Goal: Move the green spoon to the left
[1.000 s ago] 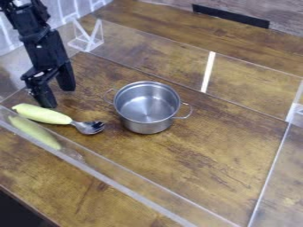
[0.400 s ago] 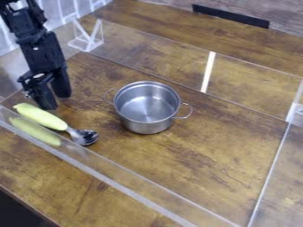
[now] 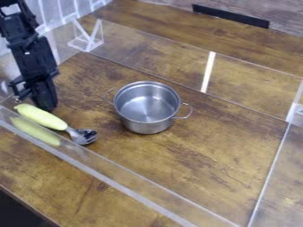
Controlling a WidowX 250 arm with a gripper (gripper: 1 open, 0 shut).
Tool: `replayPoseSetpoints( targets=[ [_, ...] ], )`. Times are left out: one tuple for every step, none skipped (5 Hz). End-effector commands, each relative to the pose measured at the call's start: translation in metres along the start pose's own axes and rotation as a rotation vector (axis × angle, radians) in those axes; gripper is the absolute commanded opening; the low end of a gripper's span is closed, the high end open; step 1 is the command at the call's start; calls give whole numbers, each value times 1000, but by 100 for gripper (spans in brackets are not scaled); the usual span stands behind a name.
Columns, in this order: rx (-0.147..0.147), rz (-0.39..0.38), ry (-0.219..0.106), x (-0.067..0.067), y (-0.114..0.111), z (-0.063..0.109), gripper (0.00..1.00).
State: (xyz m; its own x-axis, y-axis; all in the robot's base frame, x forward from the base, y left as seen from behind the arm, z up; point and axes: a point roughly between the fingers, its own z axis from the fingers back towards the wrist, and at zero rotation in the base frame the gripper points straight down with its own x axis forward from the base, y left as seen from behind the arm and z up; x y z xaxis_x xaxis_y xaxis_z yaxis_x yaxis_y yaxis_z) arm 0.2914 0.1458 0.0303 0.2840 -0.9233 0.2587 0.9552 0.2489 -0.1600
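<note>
Near the left edge of the brown wooden table (image 3: 225, 115), the small green spoon with a shiny silver bowl (image 3: 53, 121) lay flat. The black gripper (image 3: 39, 95) stood just behind its handle, jaws pressed together, holding nothing. A round steel pot (image 3: 148, 106) sat nearby.

The arm (image 3: 24, 44) was matte black, built of blocky segments with a thin cable alongside. The gripper (image 3: 39, 96) was black with two stubby fingers.
</note>
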Motion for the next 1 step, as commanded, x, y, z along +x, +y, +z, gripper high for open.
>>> replayPoseSetpoints(
  targets=[
    [25,-60,6,6,5,20,0]
  ],
)
